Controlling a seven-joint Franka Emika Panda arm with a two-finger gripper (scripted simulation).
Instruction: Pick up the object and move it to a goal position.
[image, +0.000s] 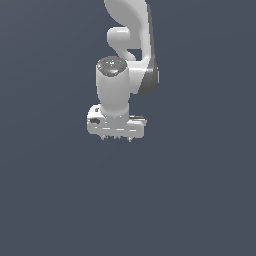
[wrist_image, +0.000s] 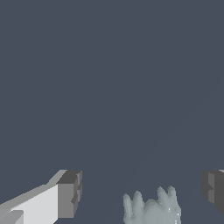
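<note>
- Claw spread wide, holding nothing — pads well apart.
- The pale, spiky object lies between the pads — apparently nearer one, untouched.

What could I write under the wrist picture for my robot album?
The open tool hangs over a pale grey spiky object on a plain dark floor.

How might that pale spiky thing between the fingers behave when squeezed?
The pale spiky object looks rigid, so it probably won't flop. Its uneven prongs may let the open gripper catch only points, so it might twist or slip. Weight can't be judged.
</note>
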